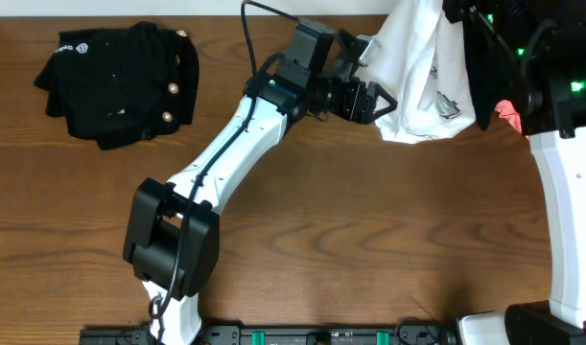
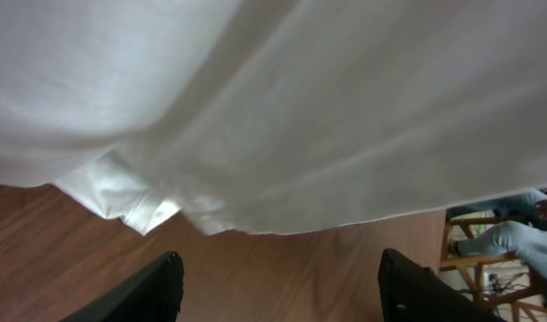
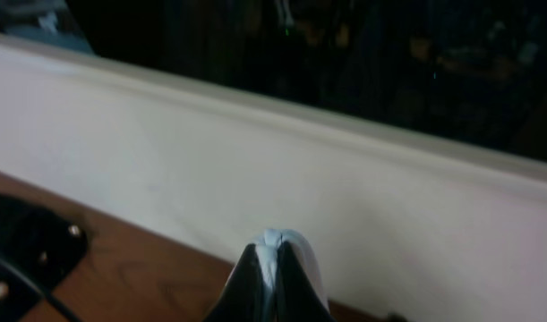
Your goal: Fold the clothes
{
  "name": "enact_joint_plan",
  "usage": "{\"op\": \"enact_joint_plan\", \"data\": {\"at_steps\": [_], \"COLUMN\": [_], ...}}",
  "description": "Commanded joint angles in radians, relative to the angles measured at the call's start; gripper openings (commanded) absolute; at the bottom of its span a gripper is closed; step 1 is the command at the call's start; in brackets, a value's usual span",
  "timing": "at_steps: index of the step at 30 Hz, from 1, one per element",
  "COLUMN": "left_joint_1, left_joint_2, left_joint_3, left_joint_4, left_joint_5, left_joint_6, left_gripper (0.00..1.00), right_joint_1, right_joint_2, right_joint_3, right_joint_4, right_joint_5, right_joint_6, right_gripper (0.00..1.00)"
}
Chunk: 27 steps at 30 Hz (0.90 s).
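White T-shirt (image 1: 417,67) – soft matt cloth; table (image 1: 369,240) – grained brown wood, slight sheen.

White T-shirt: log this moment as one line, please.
white T-shirt: held up, hanging | right gripper: shut on it | left gripper: open, beside its lower edge | black garment: folded, untouched

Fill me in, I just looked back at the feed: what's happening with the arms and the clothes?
The right claw is shut on a pinch of the white T-shirt, which hangs from it near the far right of the table. The left claw is open beside the hanging fabric, gripping nothing. A black gold-buttoned garment lies folded at the far left, and a pink piece shows by the right arm. The white T-shirt isn't folded yet.
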State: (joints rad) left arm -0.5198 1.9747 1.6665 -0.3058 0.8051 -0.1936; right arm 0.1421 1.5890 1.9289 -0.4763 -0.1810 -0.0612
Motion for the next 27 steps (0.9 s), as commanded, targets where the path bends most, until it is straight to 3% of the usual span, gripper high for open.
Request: {"op": "enact_joint_plan", "data": {"at_steps": [1, 13, 27], "left_joint_1": [-0.001, -0.01, -0.01], "left_joint_2": [-0.005, -0.005, -0.005], "left_joint_3": [0.005, 0.005, 0.005], "left_joint_4": [0.001, 0.039, 0.077], "left_joint_5": [-0.046, -0.226, -0.428], "left_joint_6": [0.025, -0.048, -0.18], "left_gripper": [0.7, 0.7, 0.7], "right_joint_1": [0.016, 0.046, 0.062], "right_joint_2": [0.007, 0.008, 0.006], "right_joint_3": [0.008, 0.008, 0.011], "right_joint_4": [0.04, 0.215, 0.295], "right_joint_5": [-0.049, -0.191, -0.251], "right_joint_6": [0.073, 0.252, 0.324], "right_gripper": [0.01, 0.01, 0.01]}}
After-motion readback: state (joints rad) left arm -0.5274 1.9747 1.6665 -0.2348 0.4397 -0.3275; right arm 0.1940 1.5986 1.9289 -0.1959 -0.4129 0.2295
